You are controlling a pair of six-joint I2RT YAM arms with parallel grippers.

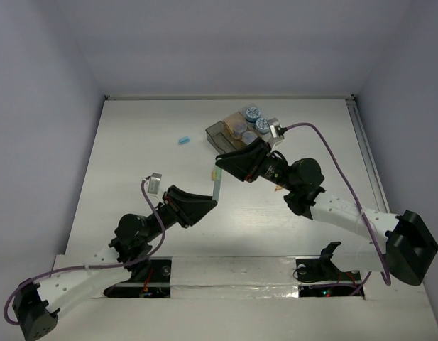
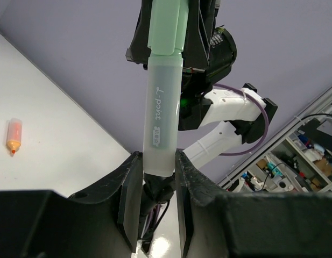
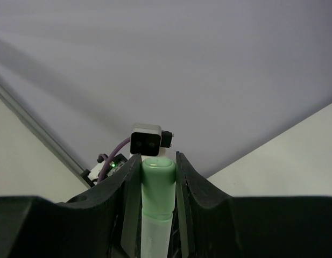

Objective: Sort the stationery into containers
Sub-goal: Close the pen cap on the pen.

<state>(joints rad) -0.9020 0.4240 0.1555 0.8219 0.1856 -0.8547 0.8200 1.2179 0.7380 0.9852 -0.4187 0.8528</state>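
A light green highlighter pen (image 1: 217, 183) is held in the air between both grippers. My left gripper (image 1: 211, 201) is shut on its frosted white barrel end (image 2: 163, 97); its fingers (image 2: 131, 188) press both sides. My right gripper (image 1: 221, 164) is shut on the pen's green cap (image 3: 157, 183). The joined containers (image 1: 220, 135) stand at the back, behind the right gripper. They hold blue-and-white rolls (image 1: 253, 112) and purplish-grey cylinders (image 1: 237, 128). A light blue stick (image 1: 183, 141) lies on the table left of the containers. A small orange stick (image 2: 13, 136) lies on the table in the left wrist view.
The white table (image 1: 133, 163) has grey walls at the back and sides. The right arm (image 1: 304, 186) reaches across the middle right, with its purple cable (image 1: 339, 170) looping above it. The left arm (image 1: 137, 231) lies at the near left.
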